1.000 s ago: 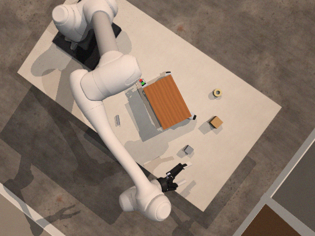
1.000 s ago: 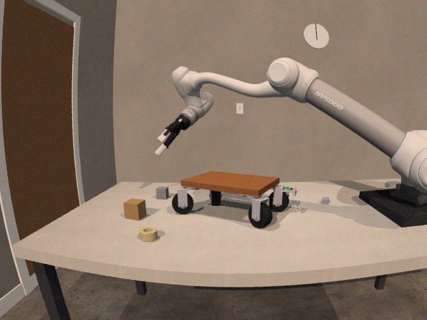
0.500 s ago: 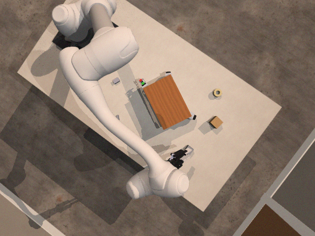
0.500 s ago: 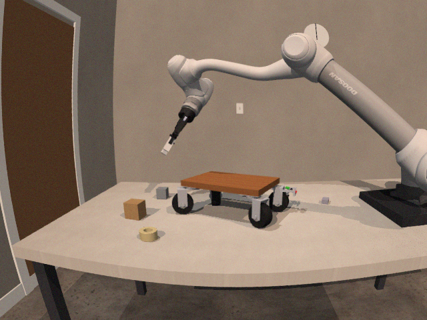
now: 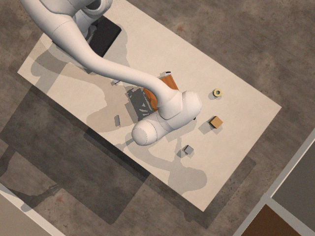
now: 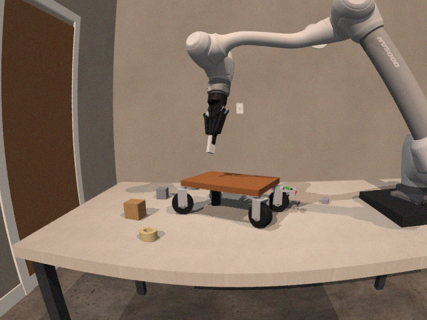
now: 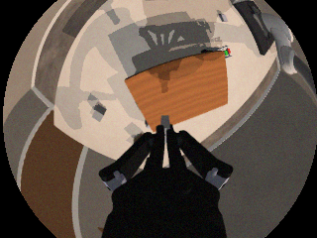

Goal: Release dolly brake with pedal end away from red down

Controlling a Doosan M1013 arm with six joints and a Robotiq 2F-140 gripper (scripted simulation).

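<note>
The dolly has an orange-brown wooden deck on black casters and stands in the middle of the table. It also shows in the wrist view, and partly under my arm in the overhead view. The brake pedal with red and green ends sits at the dolly's far right caster, and shows in the wrist view. My gripper is shut and empty, pointing down, well above the dolly's left part. Its fingertips meet in the wrist view. In the overhead view my arm hides the gripper.
On the table are a tan cube, a yellowish ring, a grey cube left of the dolly, and a small grey block to its right. The black robot base stands at the right.
</note>
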